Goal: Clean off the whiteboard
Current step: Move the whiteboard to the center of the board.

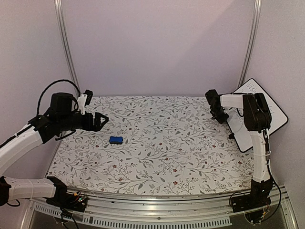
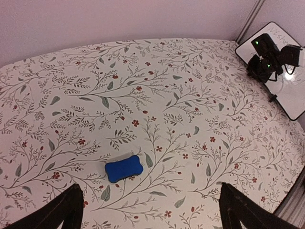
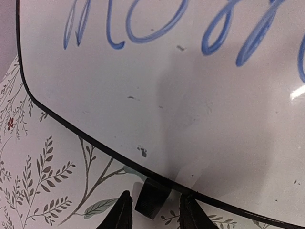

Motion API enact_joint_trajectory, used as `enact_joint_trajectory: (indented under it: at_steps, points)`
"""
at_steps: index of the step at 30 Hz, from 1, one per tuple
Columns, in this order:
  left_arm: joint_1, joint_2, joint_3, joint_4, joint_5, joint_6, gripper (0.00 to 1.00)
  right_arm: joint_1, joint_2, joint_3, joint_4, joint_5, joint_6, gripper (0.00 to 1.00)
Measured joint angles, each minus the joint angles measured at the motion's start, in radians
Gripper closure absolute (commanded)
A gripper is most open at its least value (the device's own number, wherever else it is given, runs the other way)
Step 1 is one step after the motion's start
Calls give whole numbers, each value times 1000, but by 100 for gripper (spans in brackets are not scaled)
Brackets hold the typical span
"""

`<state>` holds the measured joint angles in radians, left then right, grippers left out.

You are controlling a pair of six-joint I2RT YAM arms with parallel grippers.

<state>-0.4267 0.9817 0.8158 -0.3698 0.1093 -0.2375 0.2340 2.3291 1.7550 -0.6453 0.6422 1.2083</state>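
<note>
Floral-print table with two things on it
The table [image 1: 157, 143], patterned with leaves and small red flowers, carries a small blue eraser [image 1: 116, 140] lying flat toward 9 o'clock of its middle, and a whiteboard [image 1: 275, 113] at 3 o'clock by the right edge, standing tilted on a black foot [image 3: 151, 198]

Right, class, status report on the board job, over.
Left pincer open, empty, blue eraser just ahead. Right pincer closing, straddling foot of whiteboard. Blue writing unerased. No obstruction seen.
</note>
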Motion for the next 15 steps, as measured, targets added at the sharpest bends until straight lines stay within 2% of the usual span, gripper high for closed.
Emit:
enact_joint_trajectory:
  at_steps: [9, 15]
  points:
    - [3, -14, 0, 13, 15, -3, 1, -7, 18, 21, -8, -13, 4, 91]
    - [8, -18, 0, 14, 21, -6, 1, -6, 18, 22, -19, -14, 23, 99]
